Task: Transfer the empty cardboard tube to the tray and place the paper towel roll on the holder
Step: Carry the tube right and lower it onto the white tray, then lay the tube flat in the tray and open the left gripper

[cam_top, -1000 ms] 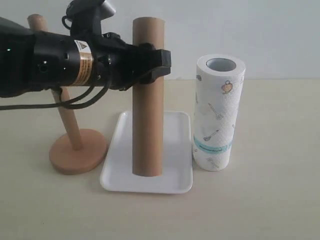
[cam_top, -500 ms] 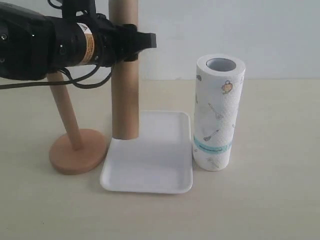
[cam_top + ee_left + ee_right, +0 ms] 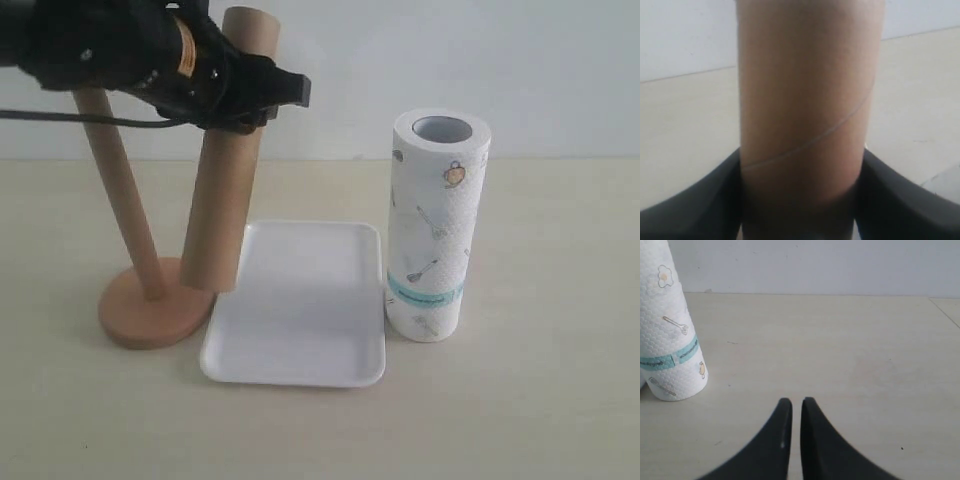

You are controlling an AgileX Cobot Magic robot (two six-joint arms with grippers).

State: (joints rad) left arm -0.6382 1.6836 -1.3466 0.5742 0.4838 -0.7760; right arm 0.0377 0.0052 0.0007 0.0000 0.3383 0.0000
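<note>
My left gripper [image 3: 262,95] is shut on the upper part of the empty cardboard tube [image 3: 225,200]. The tube is tilted, top leaning right, and its lower end is by the tray's left rim over the edge of the holder's disc base [image 3: 150,305]. In the left wrist view the tube [image 3: 805,100] fills the space between both fingers [image 3: 715,200]. The white tray [image 3: 300,330] holds nothing. The paper towel roll [image 3: 435,230] stands upright just right of the tray. My right gripper [image 3: 793,402] is shut on nothing above the table, with the roll [image 3: 670,340] off to one side.
The holder's thin dowel [image 3: 115,190] rises behind and left of the tube, close to the left arm. A pale wall runs behind the beige table [image 3: 540,400].
The tube was held upright over the tray a second ago. My left gripper has carried it left and tilted it, so its lower end now hangs off the tray's left side.
</note>
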